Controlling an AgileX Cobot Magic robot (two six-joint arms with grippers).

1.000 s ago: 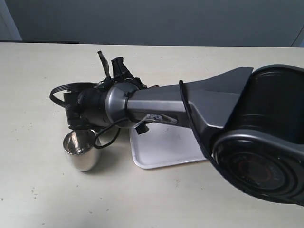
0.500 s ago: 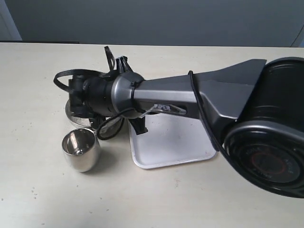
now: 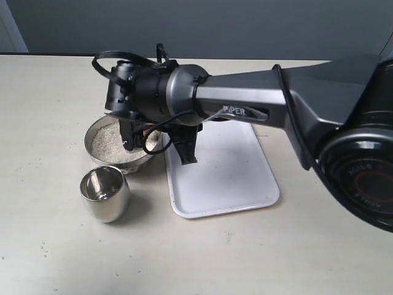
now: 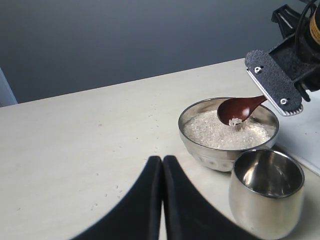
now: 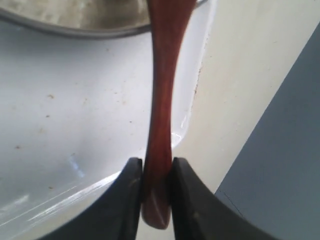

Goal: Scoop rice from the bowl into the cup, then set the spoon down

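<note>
**Spoon over the rice bowl, cup close by**

A pale cream table, lightly speckled, runs up to a blue-grey wall along the top of the frame. Nearest, at lower left, the cup stands upright, a small rounded steel tumbler with a mirror finish. Just behind it sits the bowl, wide, shallow polished steel, holding the rice, an off-white granular heap. To the right of both lies a white rectangular tray with rounded corners. The spoon, glossy dark reddish-brown wood, hangs with its oval end low over the rice, a few grains clinging to it. The right gripper is clamped on the slim handle near its end. The left gripper, at the lower middle of its wrist view, has its black fingers pressed together with nothing between them.
</note>
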